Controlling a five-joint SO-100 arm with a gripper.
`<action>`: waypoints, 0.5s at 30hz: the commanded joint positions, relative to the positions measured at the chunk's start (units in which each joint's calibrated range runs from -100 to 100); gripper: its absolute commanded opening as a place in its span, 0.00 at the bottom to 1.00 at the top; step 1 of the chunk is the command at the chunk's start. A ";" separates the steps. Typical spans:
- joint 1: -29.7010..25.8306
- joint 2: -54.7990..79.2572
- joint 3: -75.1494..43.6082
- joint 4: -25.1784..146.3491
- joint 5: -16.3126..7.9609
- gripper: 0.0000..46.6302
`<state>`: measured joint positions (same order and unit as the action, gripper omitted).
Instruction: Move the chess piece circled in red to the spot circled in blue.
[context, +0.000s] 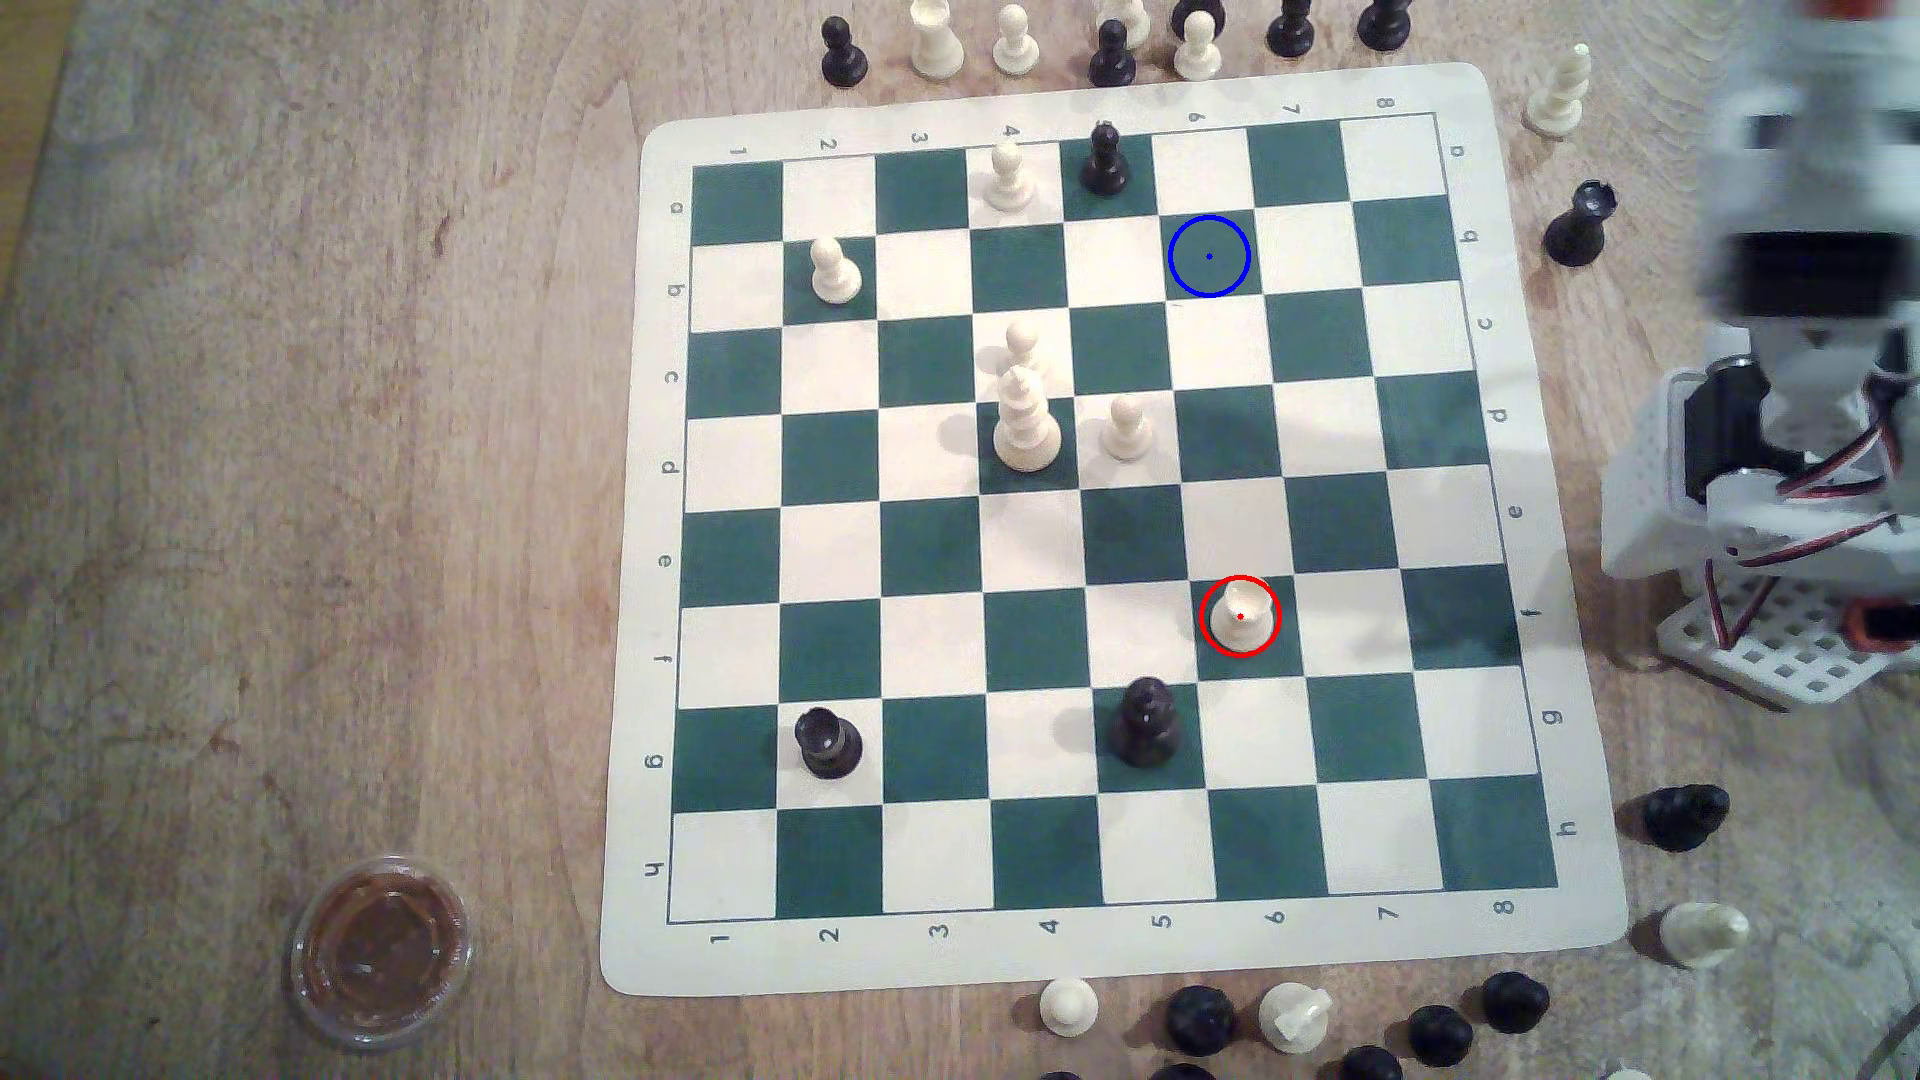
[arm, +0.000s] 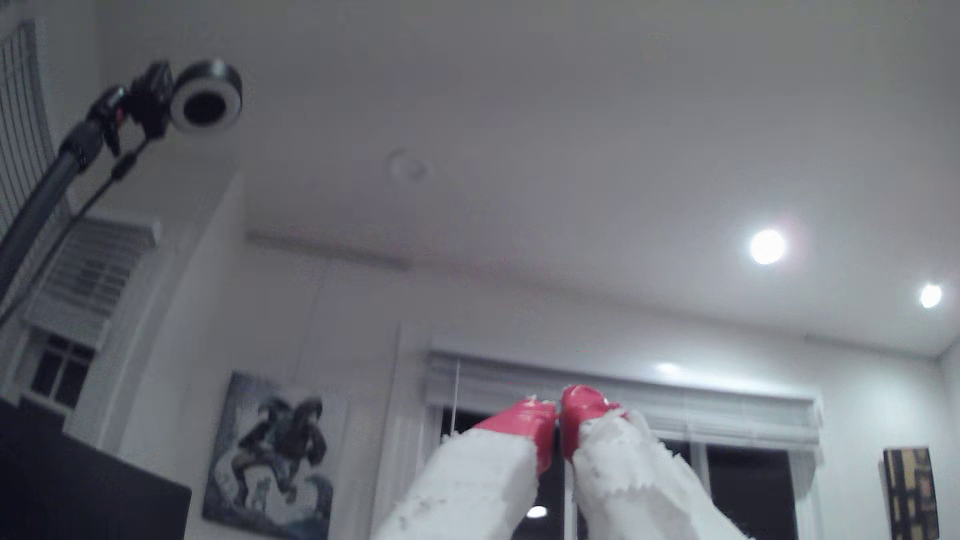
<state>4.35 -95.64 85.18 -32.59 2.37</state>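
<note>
In the wrist view the claw (arm: 558, 413) points up toward the room's ceiling, its two red-tipped fingers (arm: 524, 420) pressed together with nothing between them. Behind it hang a window blind (arm: 623, 400), a dark picture (arm: 270, 457) on the wall, and two bright ceiling lights (arm: 767, 246); a ring light (arm: 207, 101) on a stand stands off to one side.

In the exterior view the arm (context: 1787, 415) sits at the exterior view's right edge, off the board and blurred, so its pose is hard to read there. The chess board (context: 1101, 955) lies flat on the wooden table (context: 312, 415). The chess piece (context: 1242, 613), a short cream rook with a cup-shaped top, stands upright inside the red ring on a dark green square in row f, column 6, untouched and well apart from the arm. Just beside it, diagonally toward the near edge, a tall black piece (context: 1145, 724) stands on g5; another black piece (context: 828, 743) stands on g2. Farther up, a tall cream piece (context: 1027, 426) with a tiered crown stands near mid-board with a cream pawn (context: 1126, 426) beside it. The spot (context: 1208, 255), a green square under the blue ring, is bare in row b, column 6. A black pawn (context: 1103, 161) stands on the back row nearby. Captured pieces line the board's edges, and a lidded cup (context: 382, 950) rests at the table's near corner on the exterior view's left.
</note>
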 joint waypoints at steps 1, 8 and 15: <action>-0.01 -0.11 -9.75 19.40 -0.15 0.00; 0.62 -0.03 -22.44 62.32 -0.20 0.00; -2.75 -0.11 -26.79 93.77 -3.17 0.04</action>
<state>4.57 -95.73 64.03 47.01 2.12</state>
